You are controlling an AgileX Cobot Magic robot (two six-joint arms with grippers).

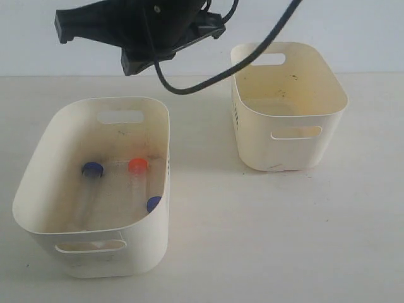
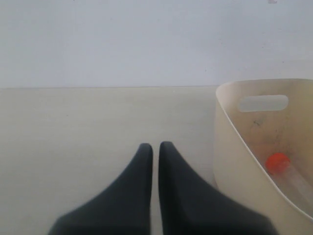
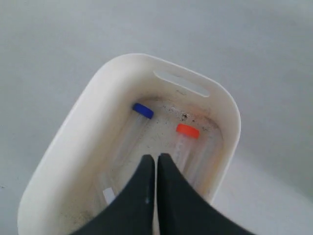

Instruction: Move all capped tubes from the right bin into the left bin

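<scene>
The left bin [image 1: 158, 243] holds three capped tubes: one with a blue cap [image 1: 93, 168], one with an orange-red cap [image 1: 137, 165], and a second blue-capped one [image 1: 153, 203] against its near right wall. No tube shows in the right bin [image 1: 252, 145]. My right gripper [image 3: 156, 157] hangs shut and empty above the left bin [image 3: 73, 127], over the blue-capped tube [image 3: 143, 110] and the orange-capped tube [image 3: 188, 130]. Its black arm [image 1: 139, 28] shows at the top of the exterior view. My left gripper [image 2: 155, 146] is shut and empty, well above the table beside the left bin [image 2: 234, 161].
A black cable [image 1: 208, 79] loops from the right arm down toward the right bin's rim. Pale table [image 1: 265, 240] surrounds both bins, with a white wall behind. The left bin's floor is speckled with dark dirt.
</scene>
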